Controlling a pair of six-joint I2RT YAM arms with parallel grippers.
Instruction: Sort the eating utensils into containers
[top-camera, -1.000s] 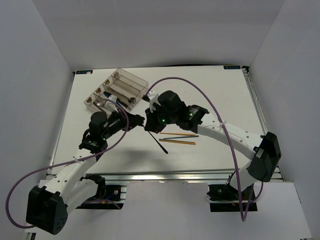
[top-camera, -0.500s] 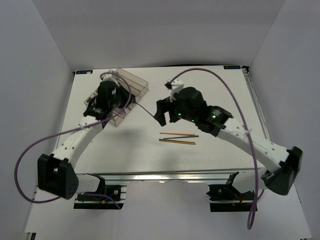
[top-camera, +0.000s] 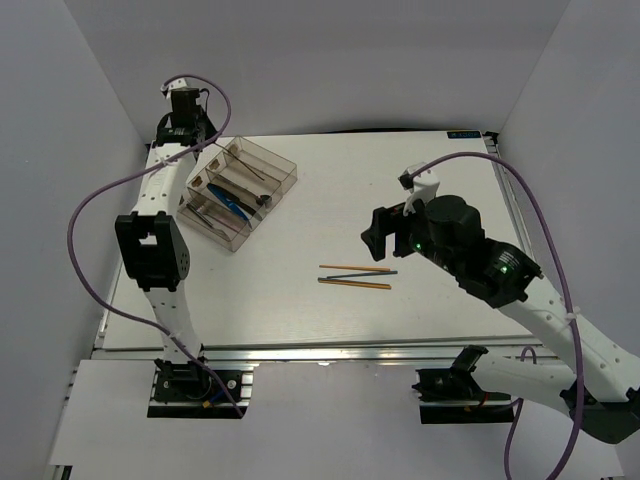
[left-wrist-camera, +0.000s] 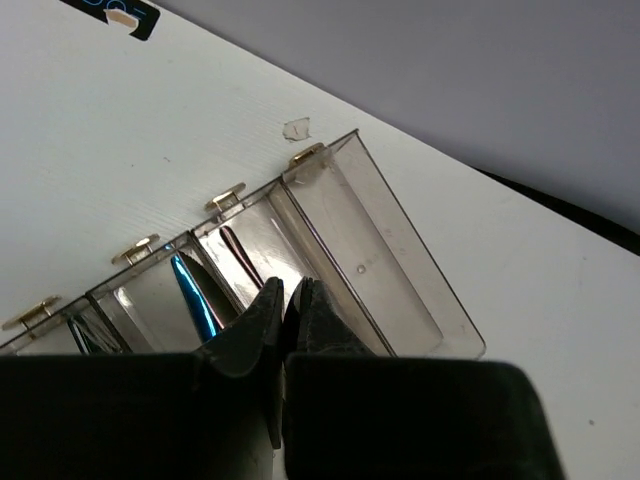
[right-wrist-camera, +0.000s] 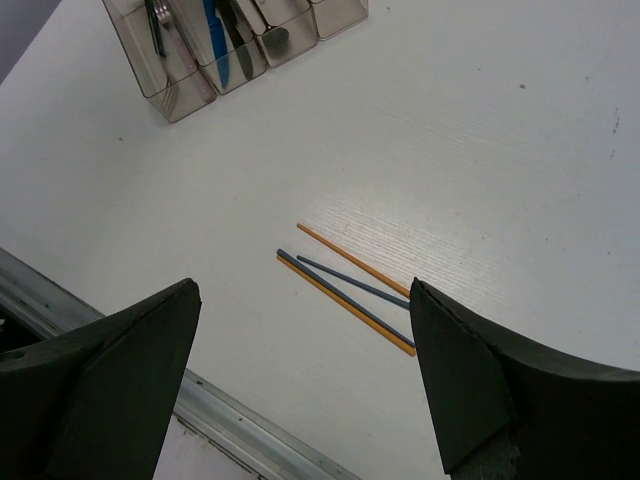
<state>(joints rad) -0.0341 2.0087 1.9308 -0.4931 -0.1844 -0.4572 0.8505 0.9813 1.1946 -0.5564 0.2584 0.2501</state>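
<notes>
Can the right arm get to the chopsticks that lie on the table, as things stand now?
Probably yes: the right gripper hangs open above the chopsticks, which lie loose on the table, and nothing stands between them.

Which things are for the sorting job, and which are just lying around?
For the job: four chopsticks loose on the table, the blue knife already sorted, and the clear tray.
Just lying about: a tape scrap and a dark sticker.
</notes>
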